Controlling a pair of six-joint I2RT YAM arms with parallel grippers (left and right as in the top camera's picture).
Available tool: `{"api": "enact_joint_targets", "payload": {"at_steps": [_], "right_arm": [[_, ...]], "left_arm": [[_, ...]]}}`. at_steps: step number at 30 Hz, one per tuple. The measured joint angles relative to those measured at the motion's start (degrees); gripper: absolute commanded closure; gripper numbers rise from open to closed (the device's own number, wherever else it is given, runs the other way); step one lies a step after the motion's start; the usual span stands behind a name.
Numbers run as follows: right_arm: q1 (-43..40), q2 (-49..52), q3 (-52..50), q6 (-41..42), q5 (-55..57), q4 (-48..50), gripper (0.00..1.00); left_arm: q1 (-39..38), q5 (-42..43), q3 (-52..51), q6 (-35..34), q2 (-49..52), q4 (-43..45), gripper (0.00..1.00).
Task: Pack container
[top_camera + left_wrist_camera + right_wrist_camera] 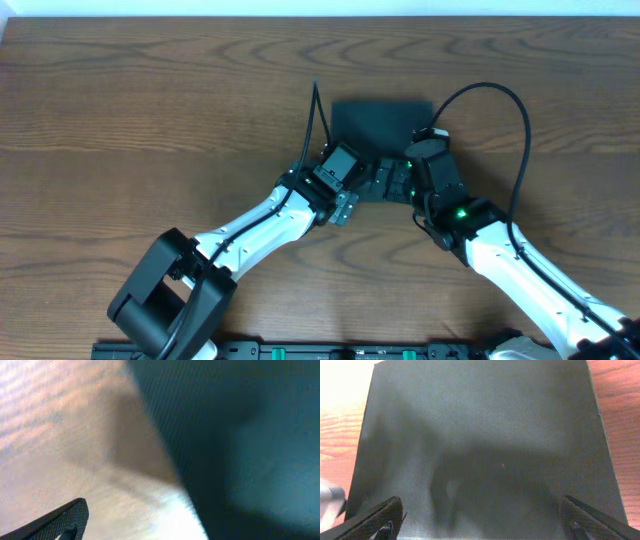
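The container point(378, 122) is a dark, matte, square box lying flat at the middle of the wooden table, and it looks closed. In the right wrist view the container point(480, 425) fills most of the picture. My right gripper point(480, 520) is open, its fingers spread wide over the box's near part with nothing between them. In the overhead view my right gripper point(398, 180) and left gripper point(362, 188) both sit at the box's near edge. The left wrist view shows one finger point(65, 520) over the bare table and the container point(240, 435) to its right; the other finger is out of frame.
The brown wooden table point(150, 120) stretches around the box on all sides. A black cable point(500, 110) loops from the right arm beside the box's right edge. Another thin cable point(318, 110) rises at the box's left corner.
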Motion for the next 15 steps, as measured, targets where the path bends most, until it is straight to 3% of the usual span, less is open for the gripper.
{"api": "enact_joint_targets", "payload": {"at_steps": [7, 15], "right_arm": [[0.0, 0.0, 0.0, -0.2, 0.5, -0.5, 0.01], [0.0, 0.0, 0.0, -0.3, 0.8, -0.9, 0.01]], "left_arm": [[-0.2, -0.4, 0.0, 0.0, -6.3, -3.9, 0.04], [0.1, -0.7, 0.7, 3.3, -12.9, 3.3, 0.04]]}}
